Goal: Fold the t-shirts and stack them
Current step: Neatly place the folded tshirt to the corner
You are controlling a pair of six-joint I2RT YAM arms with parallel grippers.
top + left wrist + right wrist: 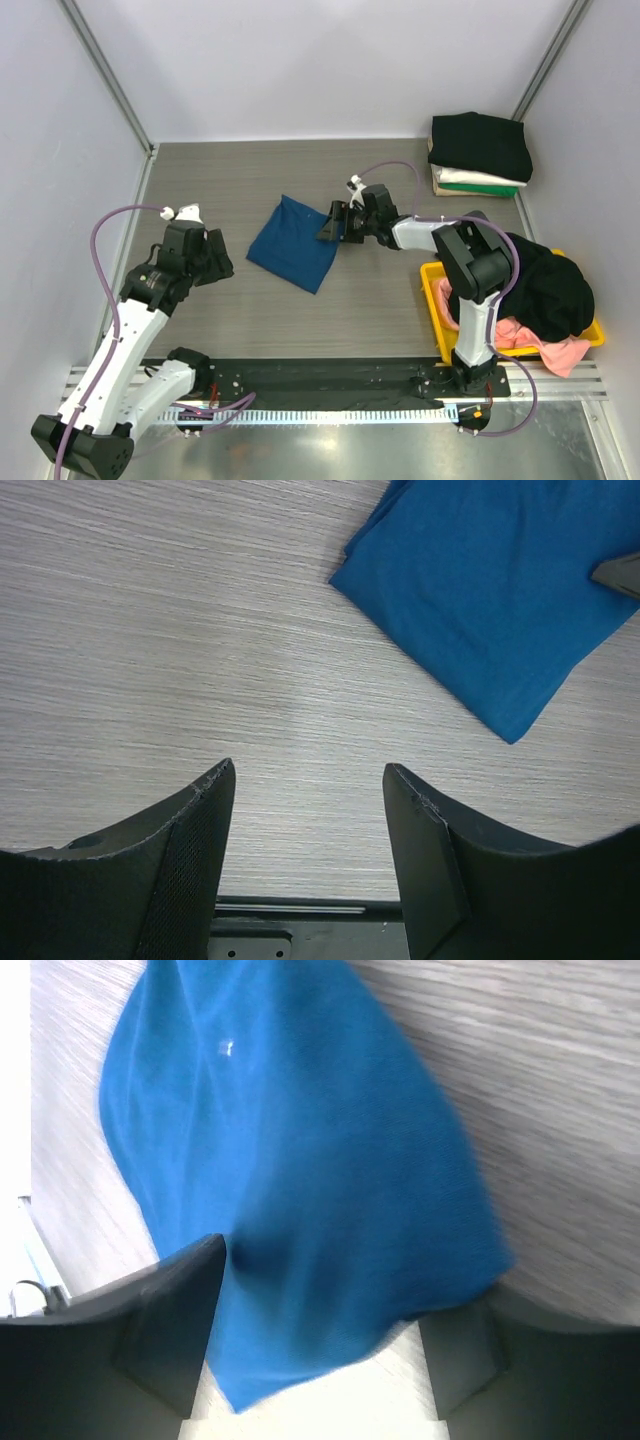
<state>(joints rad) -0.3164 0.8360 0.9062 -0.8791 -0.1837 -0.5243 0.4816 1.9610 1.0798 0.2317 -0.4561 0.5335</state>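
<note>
So, partway: folded stack (480, 150) far right, blue shirt (292, 243) folded mid-table, right gripper (333, 224) open around its edge, left gripper (216, 256) open and empty, pile (555, 290) in the yellow bin (432, 300) not yet folded.

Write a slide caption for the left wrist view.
Left claw open and empty above the wood-grain table, folded blue t-shirt lying at upper right.

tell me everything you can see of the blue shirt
The blue shirt is soft, matte cloth, folded into a rough four-sided pad, lying flat at a slant on the table. A tiny pale mark shows on top. Its right edge sits between the right hand's open fingers; nothing else touches it.
</note>
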